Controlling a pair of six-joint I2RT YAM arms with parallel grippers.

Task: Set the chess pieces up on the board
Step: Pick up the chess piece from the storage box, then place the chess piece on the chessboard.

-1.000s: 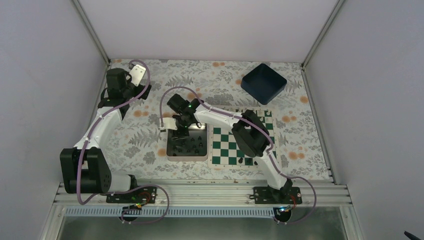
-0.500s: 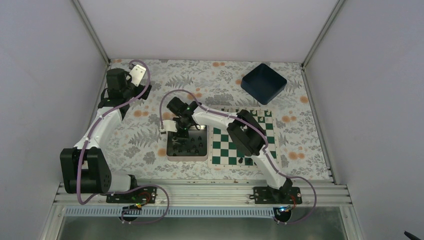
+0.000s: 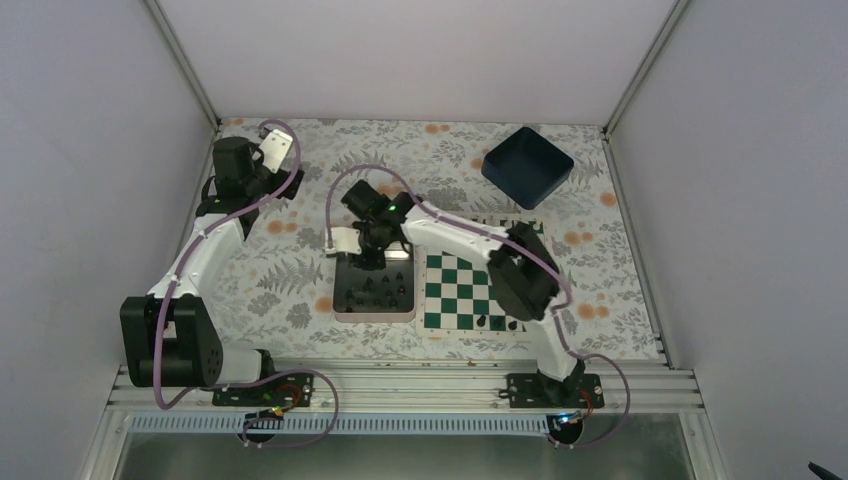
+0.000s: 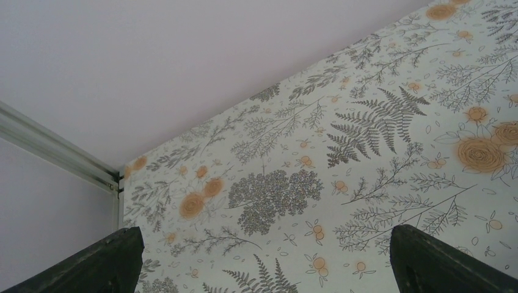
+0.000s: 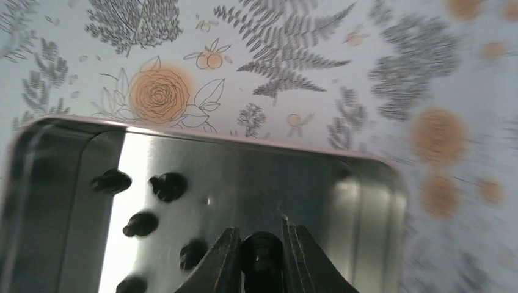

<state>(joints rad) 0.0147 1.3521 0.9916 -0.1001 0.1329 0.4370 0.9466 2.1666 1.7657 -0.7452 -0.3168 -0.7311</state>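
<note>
The green and white board (image 3: 455, 292) lies right of a shiny silver tin (image 3: 345, 310) that holds several tiny black chess pieces (image 3: 378, 290). A few black pieces stand on the board's near edge (image 3: 482, 321). My right gripper (image 3: 368, 252) hangs over the tin's far end, shut on one black chess piece (image 5: 261, 255); its fingers (image 5: 226, 253) press it on both sides above the tin floor. Other loose pieces (image 5: 168, 186) lie in the tin (image 5: 366, 201). My left gripper (image 4: 262, 259) is open and empty, over the flowered cloth at the far left.
A dark blue square bin (image 3: 527, 166) stands at the back right, beyond the board. The left arm (image 3: 215, 235) stretches along the left side to the back corner. Walls and metal posts close in the table on three sides.
My right arm has risen and drawn back toward the far end of the tin with a black piece between its fingers. The left arm has not moved.
</note>
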